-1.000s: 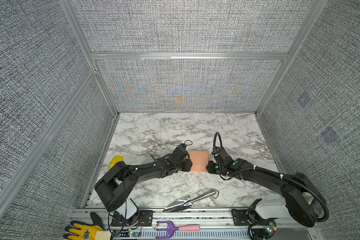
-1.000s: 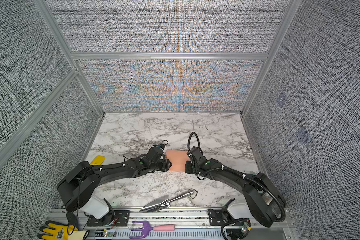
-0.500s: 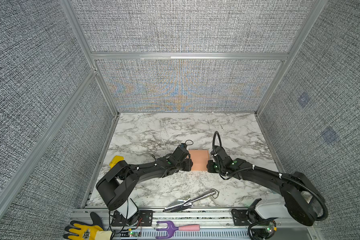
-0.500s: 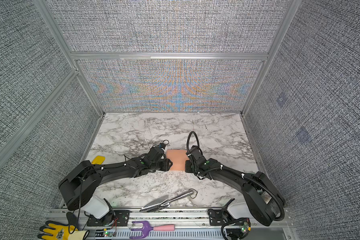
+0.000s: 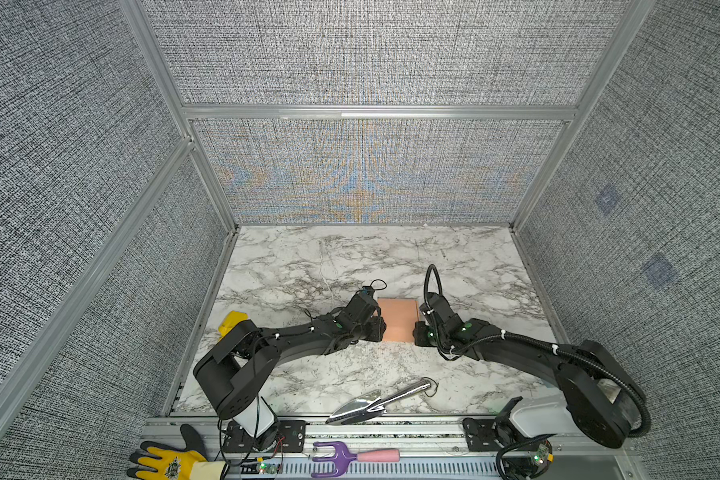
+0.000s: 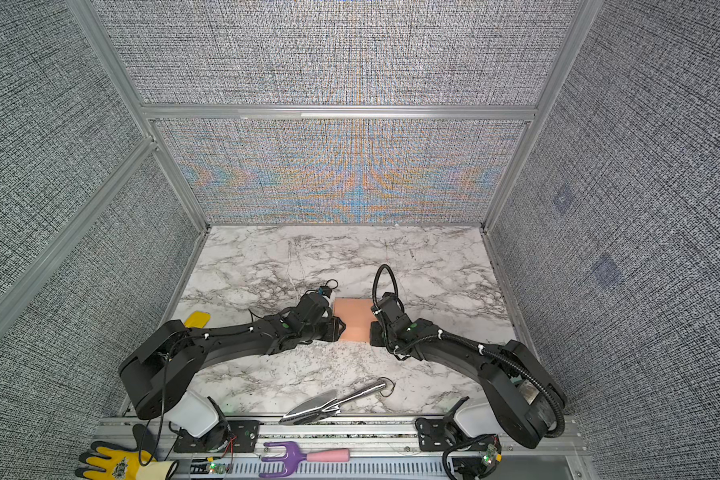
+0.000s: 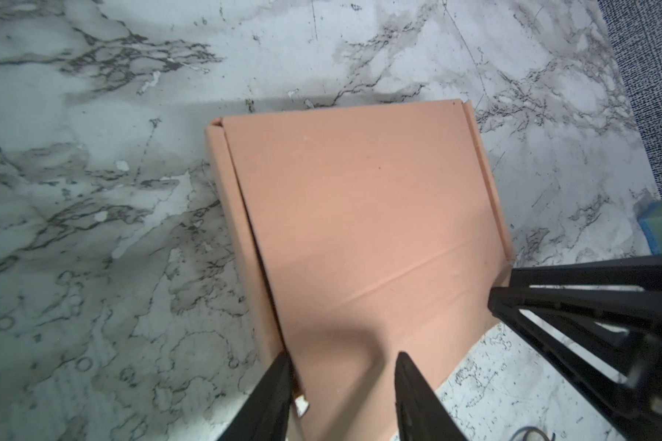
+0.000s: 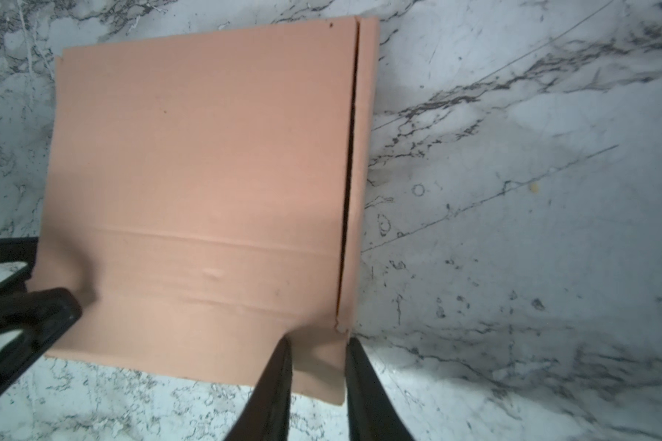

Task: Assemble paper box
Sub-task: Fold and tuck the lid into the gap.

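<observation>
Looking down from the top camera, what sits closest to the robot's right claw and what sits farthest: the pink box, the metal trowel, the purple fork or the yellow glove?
From the right claw, in a top view:
1. the paper box, right at the claw's tips.
2. the metal trowel, near the table's front edge.
3. the purple hand fork, on the front rail.
4. the yellow glove, at the front-left corner.

Grey woven wall panels [image 5: 371, 50] in aluminium framing [image 5: 375, 112] enclose a veined marble tabletop [image 5: 308, 257].
</observation>
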`<state>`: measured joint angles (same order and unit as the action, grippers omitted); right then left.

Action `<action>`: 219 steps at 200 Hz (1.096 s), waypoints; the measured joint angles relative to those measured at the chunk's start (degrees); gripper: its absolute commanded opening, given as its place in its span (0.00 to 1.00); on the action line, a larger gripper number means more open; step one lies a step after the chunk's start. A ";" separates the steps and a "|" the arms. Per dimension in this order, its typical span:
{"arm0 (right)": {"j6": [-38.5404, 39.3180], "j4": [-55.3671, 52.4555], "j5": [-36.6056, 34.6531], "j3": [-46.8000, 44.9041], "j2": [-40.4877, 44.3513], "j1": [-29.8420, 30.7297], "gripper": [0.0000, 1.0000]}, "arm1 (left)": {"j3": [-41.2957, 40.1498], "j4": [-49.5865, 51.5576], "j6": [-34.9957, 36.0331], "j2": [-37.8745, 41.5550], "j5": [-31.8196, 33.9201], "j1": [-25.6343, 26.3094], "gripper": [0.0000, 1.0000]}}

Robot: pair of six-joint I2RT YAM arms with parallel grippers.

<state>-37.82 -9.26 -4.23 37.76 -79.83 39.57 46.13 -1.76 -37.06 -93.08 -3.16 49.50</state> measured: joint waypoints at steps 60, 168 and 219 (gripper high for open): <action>0.24 0.83 -0.81 0.09 0.39 0.17 0.26 | 1.11 3.08 0.59 0.98 0.44 0.02 0.49; 0.85 0.04 -0.33 1.57 2.43 0.09 0.26 | 0.02 11.06 0.37 5.55 0.24 0.15 0.60; 0.87 0.04 -0.13 1.57 2.05 -0.17 0.26 | -0.04 11.19 0.37 6.45 0.22 0.15 0.58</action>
<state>-36.95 -9.21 -4.36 39.33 -77.78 39.40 46.09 9.43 -36.69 -86.63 -2.94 49.65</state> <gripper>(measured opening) 0.259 0.586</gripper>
